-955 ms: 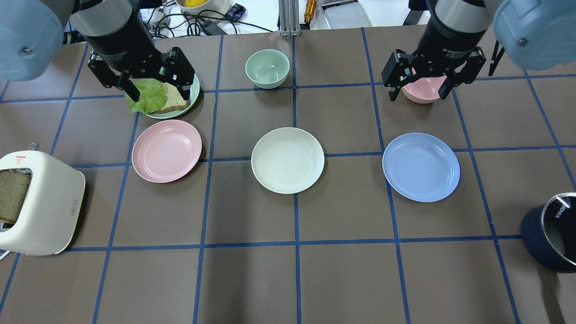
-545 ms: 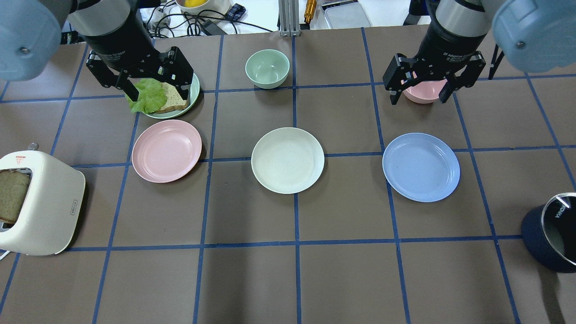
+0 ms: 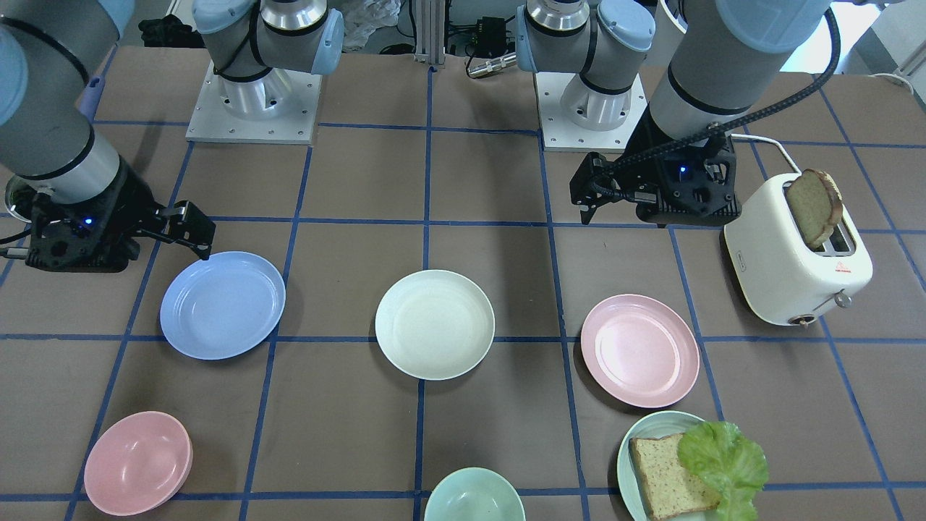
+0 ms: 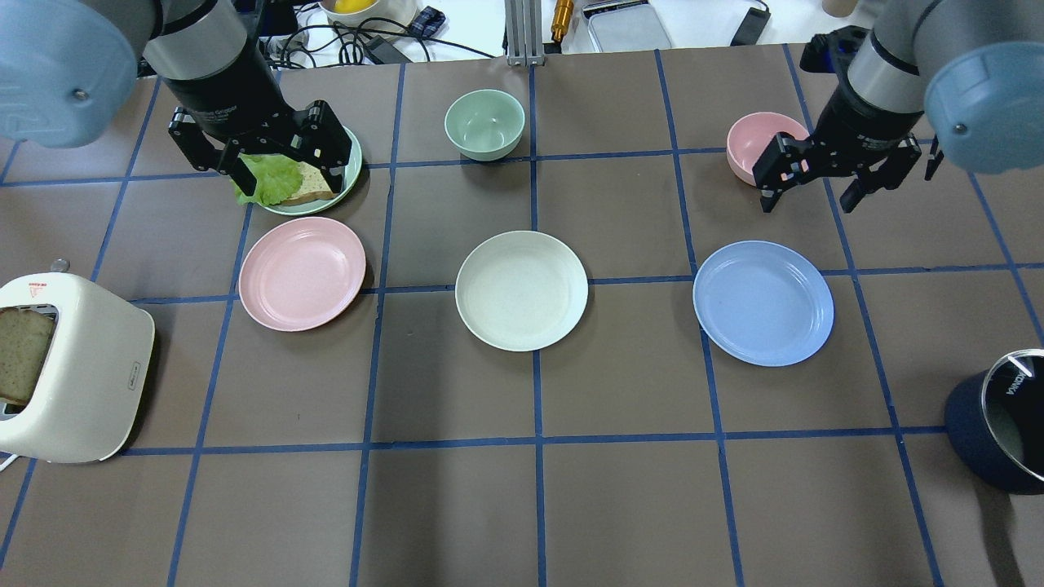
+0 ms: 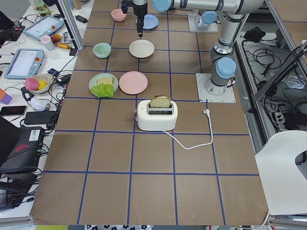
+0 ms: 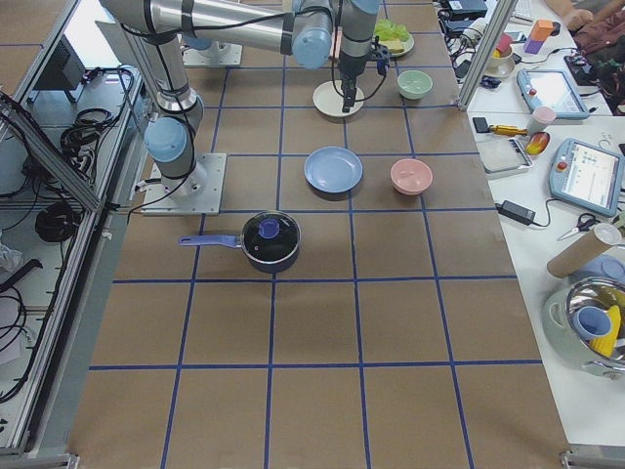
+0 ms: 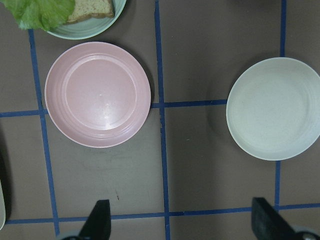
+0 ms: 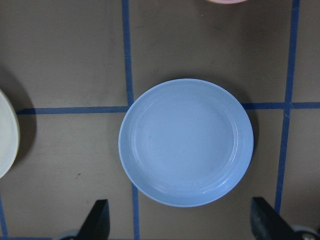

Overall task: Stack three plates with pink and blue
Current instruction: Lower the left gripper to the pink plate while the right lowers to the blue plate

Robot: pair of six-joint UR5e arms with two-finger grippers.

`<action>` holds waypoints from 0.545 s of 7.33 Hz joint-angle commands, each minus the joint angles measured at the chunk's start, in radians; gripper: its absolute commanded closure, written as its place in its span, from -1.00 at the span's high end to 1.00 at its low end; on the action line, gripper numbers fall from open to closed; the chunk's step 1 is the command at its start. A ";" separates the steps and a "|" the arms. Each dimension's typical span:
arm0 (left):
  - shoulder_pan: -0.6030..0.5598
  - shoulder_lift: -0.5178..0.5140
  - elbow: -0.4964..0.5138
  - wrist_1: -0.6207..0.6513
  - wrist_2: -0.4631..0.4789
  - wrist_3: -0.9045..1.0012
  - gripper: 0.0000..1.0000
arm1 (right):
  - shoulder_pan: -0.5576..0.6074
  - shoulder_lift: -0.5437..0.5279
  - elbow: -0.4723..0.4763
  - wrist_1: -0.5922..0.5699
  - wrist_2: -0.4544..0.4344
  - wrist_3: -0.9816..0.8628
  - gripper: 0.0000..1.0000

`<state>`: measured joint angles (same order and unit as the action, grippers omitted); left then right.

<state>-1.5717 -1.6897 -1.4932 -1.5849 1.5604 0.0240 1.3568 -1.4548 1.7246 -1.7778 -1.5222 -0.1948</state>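
Three equal plates lie apart in a row on the brown table: the pink plate [image 4: 302, 273] on the left, the cream-white plate [image 4: 521, 290] in the middle, the light blue plate [image 4: 763, 302] on the right. My left gripper [image 4: 285, 167] is open and empty, above the table beside the pink plate [image 7: 98, 94]. My right gripper [image 4: 810, 196] is open and empty, above the blue plate [image 8: 186, 142]. In the front-facing view the order is blue plate [image 3: 223, 305], cream plate [image 3: 434, 324], pink plate [image 3: 640, 350].
A pale green plate [image 3: 623, 463] with bread and lettuce sits behind the pink plate. A mint bowl [image 4: 484, 122] and a pink bowl [image 4: 750, 143] stand at the back. A white toaster [image 4: 73, 367] is at the left, a dark pot [image 4: 999, 424] at the right.
My right gripper has moved right and a little toward the blue plate, uncovering the pink bowl. My left gripper has shifted slightly. Both stay open. The plates have not moved.
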 commanded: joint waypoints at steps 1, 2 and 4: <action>0.004 -0.138 -0.002 0.134 0.000 -0.007 1.00 | -0.125 0.074 0.155 -0.244 0.008 -0.121 1.00; 0.002 -0.227 -0.002 0.211 0.001 -0.006 1.00 | -0.154 0.100 0.230 -0.326 0.011 -0.156 1.00; 0.002 -0.347 -0.009 0.284 0.012 -0.001 1.00 | -0.186 0.123 0.337 -0.449 0.014 -0.190 1.00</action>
<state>-1.5691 -1.9627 -1.4990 -1.3446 1.5678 0.0200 1.1918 -1.3512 1.9913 -2.1361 -1.5097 -0.3528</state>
